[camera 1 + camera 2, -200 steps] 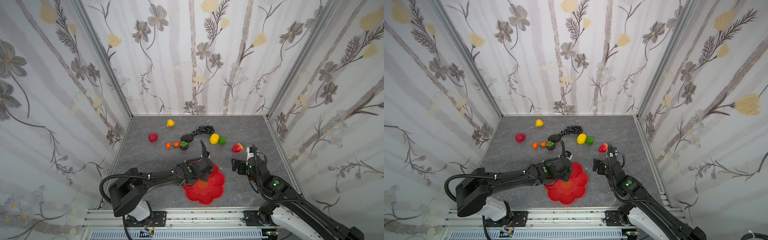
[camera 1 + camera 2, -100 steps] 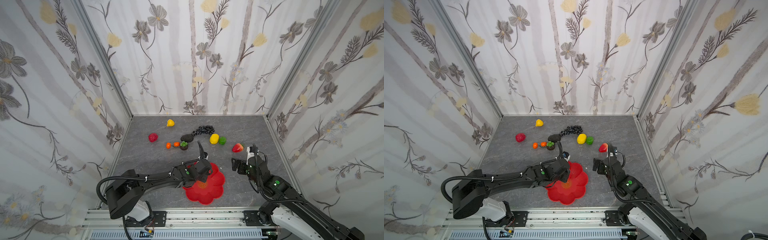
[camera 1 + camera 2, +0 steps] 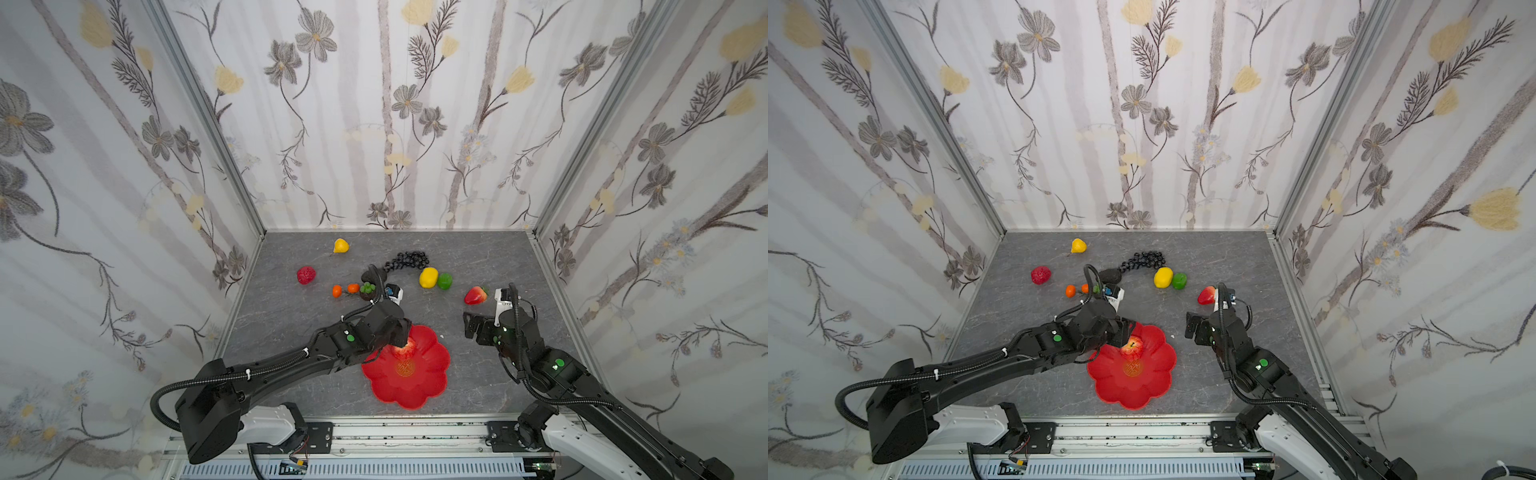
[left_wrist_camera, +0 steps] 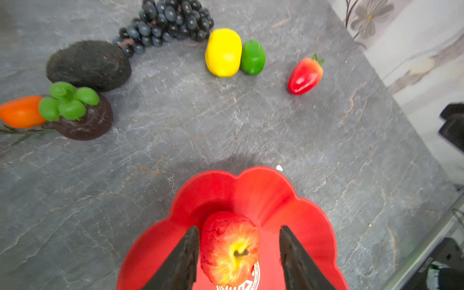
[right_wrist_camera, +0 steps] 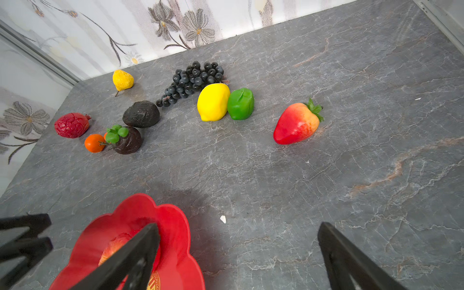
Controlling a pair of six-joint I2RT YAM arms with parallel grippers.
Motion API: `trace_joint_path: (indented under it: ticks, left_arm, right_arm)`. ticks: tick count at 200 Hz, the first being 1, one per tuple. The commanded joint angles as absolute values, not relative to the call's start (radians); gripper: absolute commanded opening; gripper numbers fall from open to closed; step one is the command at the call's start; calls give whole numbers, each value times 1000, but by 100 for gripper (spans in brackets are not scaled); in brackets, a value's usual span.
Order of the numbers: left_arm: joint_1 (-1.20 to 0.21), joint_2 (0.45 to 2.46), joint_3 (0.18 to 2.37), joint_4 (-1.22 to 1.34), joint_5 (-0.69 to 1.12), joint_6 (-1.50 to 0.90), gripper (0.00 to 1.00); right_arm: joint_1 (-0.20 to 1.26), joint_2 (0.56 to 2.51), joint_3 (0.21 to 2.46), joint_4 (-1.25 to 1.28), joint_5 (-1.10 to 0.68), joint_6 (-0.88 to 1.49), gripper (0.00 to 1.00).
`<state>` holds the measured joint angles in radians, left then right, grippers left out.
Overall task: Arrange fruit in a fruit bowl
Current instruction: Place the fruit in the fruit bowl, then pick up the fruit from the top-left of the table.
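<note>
1. While the left gripper [image 4: 238, 232] is standing partly open over the fruit bowl [image 4: 308, 221], the red apple [image 4: 229, 248] is sitting upright near the dish's middle. One finger is almost touching it and the other is standing clear. If the near finger is dragging as the arm is lifting, the apple is probably rolling toward the rim.
2. Because the bowl is looking shallow and glossy, any nudge is risking the apple sliding over a petal onto the grey table [image 5: 276, 175], where the other fruit is lying.
3. Since the fingers are hanging above the dish, a sideways exit is unlikely to catch the scalloped wall and shove the whole bowl.
4. As the right gripper [image 5: 238, 226] is hanging wide and empty just beside the bowl, both arms are crowding one spot. A reach toward the strawberry [image 5: 296, 123] is looking safe, while one across the dish is inviting a collision.
5. With the lemon [image 5: 213, 101] and the green fruit [image 5: 241, 103] touching, a pinch on either is likely knocking its neighbour away.
</note>
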<state>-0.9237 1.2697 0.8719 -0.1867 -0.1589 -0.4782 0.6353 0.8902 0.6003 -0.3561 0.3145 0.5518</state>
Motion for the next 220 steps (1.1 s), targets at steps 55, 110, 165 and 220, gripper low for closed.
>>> trace_joint_path:
  ticks: [55,110,165,220]
  left_arm:
    - [-517,1236,979,-324,-113,-509,65]
    - [-225,1397,1061,-387,-210,-612,83]
    - [-86,1691,1258,-442,-212,-624,94]
    - [-41,1938,1518,-582,-230,-531,100]
  right_arm:
    - [636,868,624,-392,316,543,99]
    - [635,877,605,-370,272,568,99]
    - [635,864,585,-356,263,571,99]
    - [634,862,553,-342,268,566,99]
